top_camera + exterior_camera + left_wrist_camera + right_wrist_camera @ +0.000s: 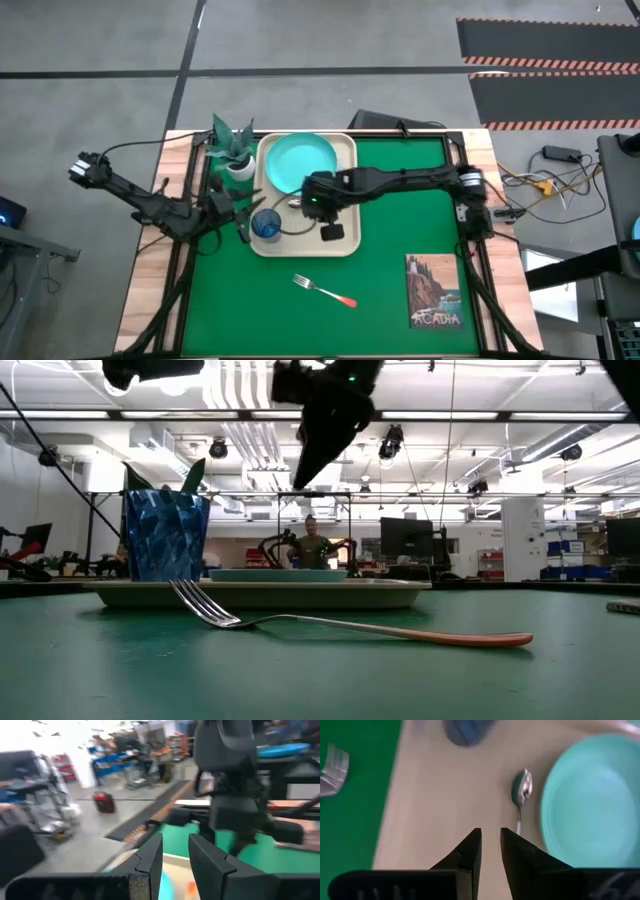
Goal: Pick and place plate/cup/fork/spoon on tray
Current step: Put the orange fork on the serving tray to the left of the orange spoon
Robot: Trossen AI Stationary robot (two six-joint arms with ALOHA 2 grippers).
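The beige tray lies at the far middle of the green mat. On it are the teal plate, the dark-blue cup at its near left, and the spoon flat beside the plate. The fork lies on the mat in front of the tray, its tines toward the tray. My right gripper hovers above the tray's middle, pointing down, slightly open and empty, and the spoon's handle passes behind one finger in the wrist view. My left gripper is moving, slightly open, high above the tray's left edge.
A white pot with a green plant stands at the tray's far left corner. A picture card lies on the mat at the near right. The low view shows the cup standing upright on the tray.
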